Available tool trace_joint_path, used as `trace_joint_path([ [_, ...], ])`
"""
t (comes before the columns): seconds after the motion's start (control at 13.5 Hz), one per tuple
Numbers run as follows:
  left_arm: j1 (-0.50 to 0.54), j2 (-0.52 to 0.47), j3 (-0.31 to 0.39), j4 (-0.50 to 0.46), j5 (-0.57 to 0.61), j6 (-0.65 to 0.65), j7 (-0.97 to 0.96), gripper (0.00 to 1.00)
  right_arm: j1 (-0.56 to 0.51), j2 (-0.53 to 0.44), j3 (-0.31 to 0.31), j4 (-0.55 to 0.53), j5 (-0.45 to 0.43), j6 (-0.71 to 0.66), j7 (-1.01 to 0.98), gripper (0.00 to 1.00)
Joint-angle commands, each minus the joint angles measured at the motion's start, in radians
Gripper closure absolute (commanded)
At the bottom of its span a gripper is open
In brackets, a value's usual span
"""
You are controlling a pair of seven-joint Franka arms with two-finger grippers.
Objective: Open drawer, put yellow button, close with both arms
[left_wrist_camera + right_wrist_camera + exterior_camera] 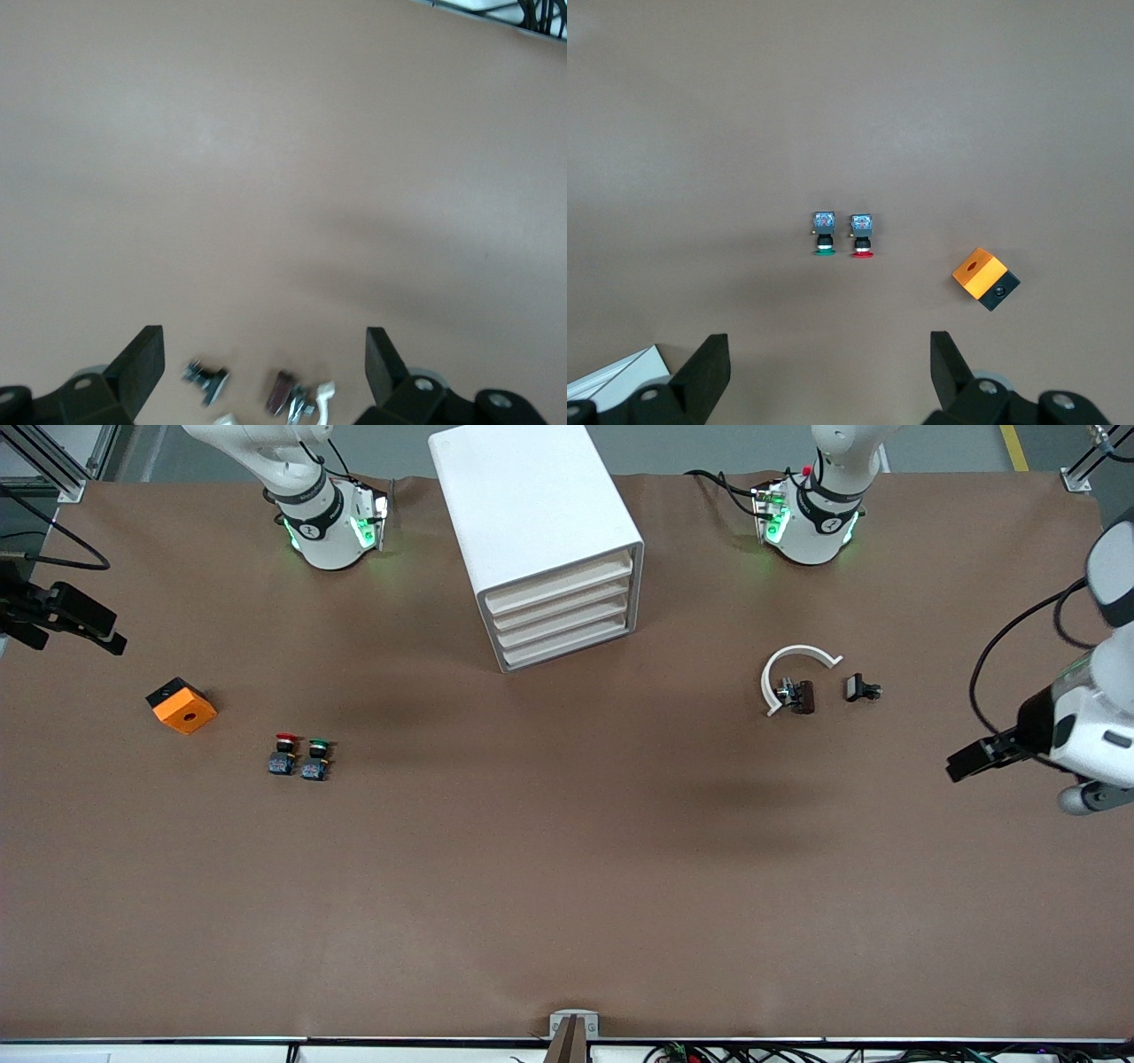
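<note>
Both claws hang spread and empty: left gripper [266, 350] and right gripper [830, 354], each at its own end of the table. Drawer [560, 577] sits flush shut, topmost in the cabinet [523, 487], top centre of frame.

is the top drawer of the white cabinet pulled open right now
No. In the front view the drawer sits flush with the three drawer fronts below it on the white cabinet, with no claw near it.
</note>
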Motion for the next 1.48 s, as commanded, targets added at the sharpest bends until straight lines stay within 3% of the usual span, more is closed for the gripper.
trace_joint_path([
  [0.0, 0.019, -0.055, -0.009, 0.05, -0.016, -0.077, 0.059, 0.0, -0.017, 0.004, 0.015, 0.018, -0.003, -0.015, -0.015, 0.0],
  [0.15, -0.048, -0.126, 0.09, 0.043, -0.09, -0.122, 0.14, 0.0, -0.017, 0.004, 0.015, 0.018, -0.003, -0.013, -0.015, 0.0],
  [0.37, -0.388, -0.238, 0.472, -0.012, -0.203, -0.148, 0.265, 0.0, -0.015, 0.004, 0.015, 0.018, -0.004, -0.015, -0.015, 0.0],
  [0.44, -0.47, -0.271, 0.552, -0.048, -0.204, -0.149, 0.278, 0.0, -0.015, 0.004, 0.015, 0.018, -0.004, -0.015, -0.015, 0.0],
  [0.81, -0.504, -0.445, 0.566, -0.235, -0.235, -0.151, 0.303, 0.0, -0.017, 0.004, 0.015, 0.019, -0.004, -0.013, -0.015, 0.0],
  [1.41, -0.491, -0.428, 0.576, -0.245, -0.223, -0.134, 0.37, 0.0, -0.015, 0.004, 0.017, 0.019, -0.012, -0.015, -0.017, 0.0],
])
